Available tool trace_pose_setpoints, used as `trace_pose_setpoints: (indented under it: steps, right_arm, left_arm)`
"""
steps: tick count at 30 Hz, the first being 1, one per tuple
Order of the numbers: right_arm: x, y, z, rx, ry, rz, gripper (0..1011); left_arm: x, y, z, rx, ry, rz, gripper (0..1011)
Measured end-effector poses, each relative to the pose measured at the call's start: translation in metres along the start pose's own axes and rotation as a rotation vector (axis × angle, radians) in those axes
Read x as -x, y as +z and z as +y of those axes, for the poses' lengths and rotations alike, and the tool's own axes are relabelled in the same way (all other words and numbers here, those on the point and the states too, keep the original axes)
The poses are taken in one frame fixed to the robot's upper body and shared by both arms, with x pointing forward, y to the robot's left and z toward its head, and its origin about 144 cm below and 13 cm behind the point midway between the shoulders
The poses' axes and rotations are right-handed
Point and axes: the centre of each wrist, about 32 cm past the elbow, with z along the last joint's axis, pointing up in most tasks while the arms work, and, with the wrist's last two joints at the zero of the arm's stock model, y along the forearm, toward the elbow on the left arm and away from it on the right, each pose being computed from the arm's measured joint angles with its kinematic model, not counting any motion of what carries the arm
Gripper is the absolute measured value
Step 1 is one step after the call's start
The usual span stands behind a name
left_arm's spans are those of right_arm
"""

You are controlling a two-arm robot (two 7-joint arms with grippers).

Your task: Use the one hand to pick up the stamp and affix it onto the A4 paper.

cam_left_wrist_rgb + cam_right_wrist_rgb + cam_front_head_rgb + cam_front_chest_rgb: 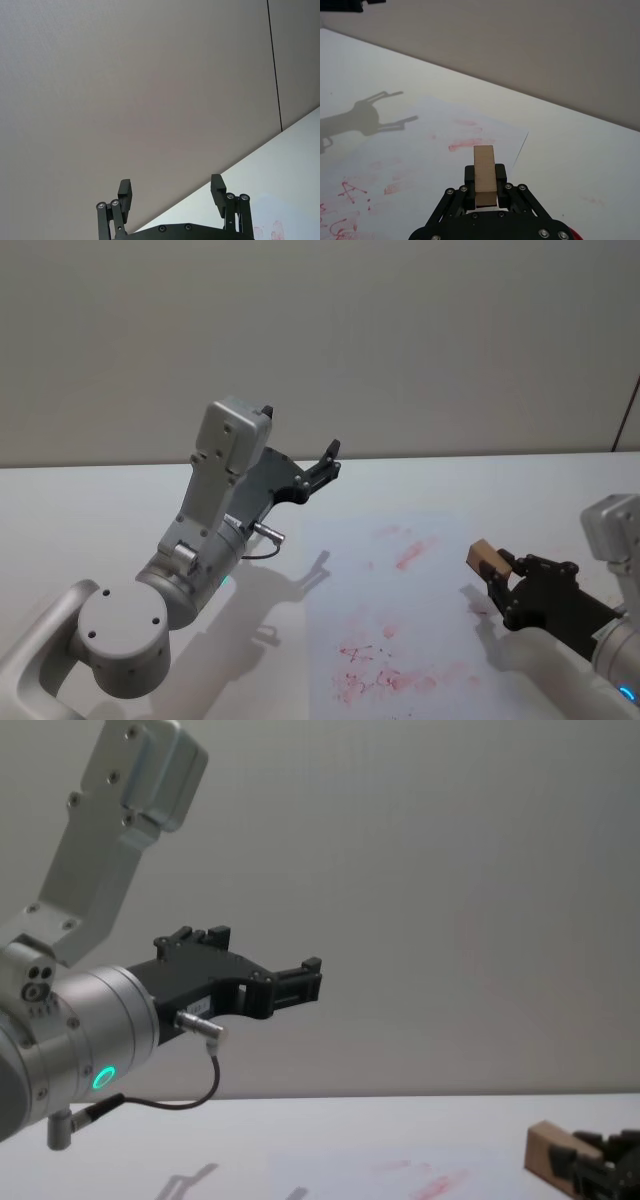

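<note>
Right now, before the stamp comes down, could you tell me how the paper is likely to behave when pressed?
The paper looks thin and lies loose on the table, so it may slide or lift with the stamp. The stamp, a block in the right gripper, seems rigid. The left gripper hangs raised, open.

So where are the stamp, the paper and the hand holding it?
stamp point(484, 167): right wrist view, middle of the wooden block.
A4 paper point(430, 592): head view, bare middle part.
right gripper point(505, 577): head view, between its fingertips.

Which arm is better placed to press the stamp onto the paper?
Right. Its black plastic pincer grips the tan wooden block stamp beside the red-smeared white paper sheet; the left black pincer is open, empty, raised high.
</note>
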Motion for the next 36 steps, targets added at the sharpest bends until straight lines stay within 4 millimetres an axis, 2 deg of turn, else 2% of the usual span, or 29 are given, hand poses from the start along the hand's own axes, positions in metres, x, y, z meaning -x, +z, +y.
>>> trace_pose_setpoints:
  steps: [14,27,36]
  right_arm:
    - [0.006,-0.011,0.013,0.157,0.039,-0.043,216]
    - [0.015,-0.017,0.033,0.185,0.069,-0.019,216]
    - [0.019,-0.015,0.039,0.177,0.08,-0.003,216]
  left_arm:
    - [0.0,0.0,0.0,0.0,0.0,0.0,1001]
    - [0.0,0.0,0.0,0.0,0.0,0.0,1001]
    - [0.0,0.0,0.0,0.0,0.0,0.0,1001]
